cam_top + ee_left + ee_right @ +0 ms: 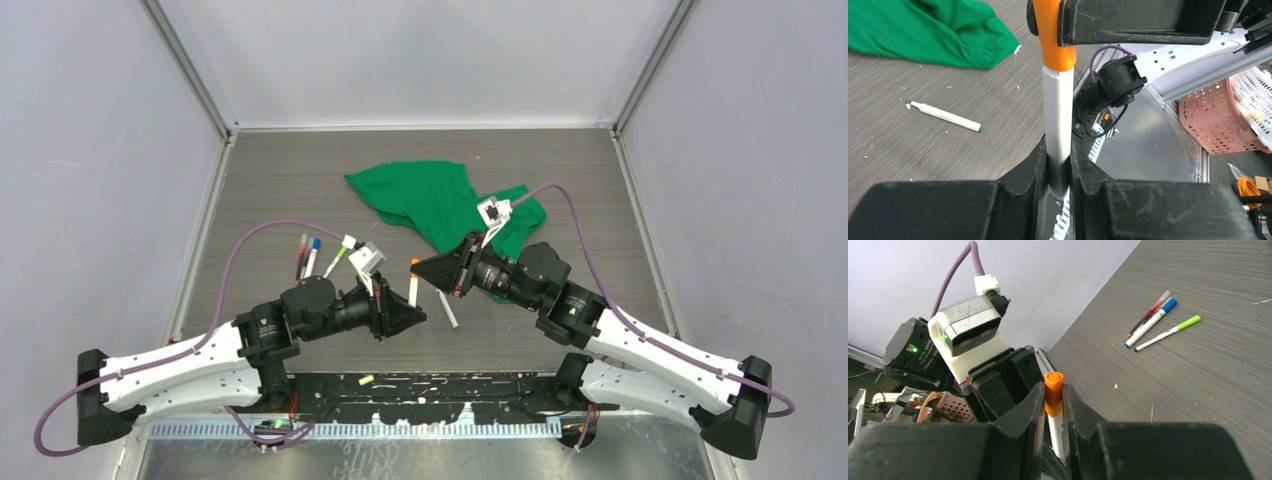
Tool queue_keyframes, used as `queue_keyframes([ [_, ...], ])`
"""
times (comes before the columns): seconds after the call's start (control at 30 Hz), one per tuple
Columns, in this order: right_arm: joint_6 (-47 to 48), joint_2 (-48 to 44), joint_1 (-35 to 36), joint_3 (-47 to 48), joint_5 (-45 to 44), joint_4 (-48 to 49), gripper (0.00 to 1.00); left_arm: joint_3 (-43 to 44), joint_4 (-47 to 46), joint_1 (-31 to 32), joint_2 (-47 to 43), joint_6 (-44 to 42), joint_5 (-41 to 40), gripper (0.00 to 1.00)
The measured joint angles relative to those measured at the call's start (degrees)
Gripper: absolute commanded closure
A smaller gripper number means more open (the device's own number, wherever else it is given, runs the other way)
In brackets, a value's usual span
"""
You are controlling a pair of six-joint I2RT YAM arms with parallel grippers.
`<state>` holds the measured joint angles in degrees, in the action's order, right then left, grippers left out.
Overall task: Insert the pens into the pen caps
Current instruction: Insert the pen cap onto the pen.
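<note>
Orange cap (1054, 40) pinched in R gripper (1054, 399), white pen (1058, 110) clamped in L gripper (1058, 165); barrel print unreadable.

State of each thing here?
left claw: shut on white pen
right claw: shut on orange cap
white pen: held off table
orange cap: on white pen's end
blue pen: capped, lying flat
lime-green pen: capped, lying flat
red pen: lying flat
green-tipped pen: uncapped, lying flat
green cloth: crumpled

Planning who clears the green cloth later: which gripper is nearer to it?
Right. The right gripper hangs just beside the green cloth's near edge; the left gripper is farther back toward the bases, across the pen they both grip.
</note>
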<state>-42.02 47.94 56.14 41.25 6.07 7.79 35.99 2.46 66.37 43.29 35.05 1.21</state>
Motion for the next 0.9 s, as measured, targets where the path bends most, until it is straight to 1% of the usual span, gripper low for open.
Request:
queue_keyframes([
  [0.4,1.22,0.39,0.59,-0.02,-2.01,-0.37,0.99,0.63,0.66,0.00,1.03,-0.13,-0.94,1.00],
  [0.67,1.38,2.21,2.60,0.00,-6.10,-1.88,0.99,1.09,3.80,0.00,2.58,-0.44,-2.10,1.00],
  [0.9,1.66,3.52,3.45,1.55,-7.23,-4.17,0.99,1.31,5.68,0.00,2.58,-1.75,-3.04,1.00],
])
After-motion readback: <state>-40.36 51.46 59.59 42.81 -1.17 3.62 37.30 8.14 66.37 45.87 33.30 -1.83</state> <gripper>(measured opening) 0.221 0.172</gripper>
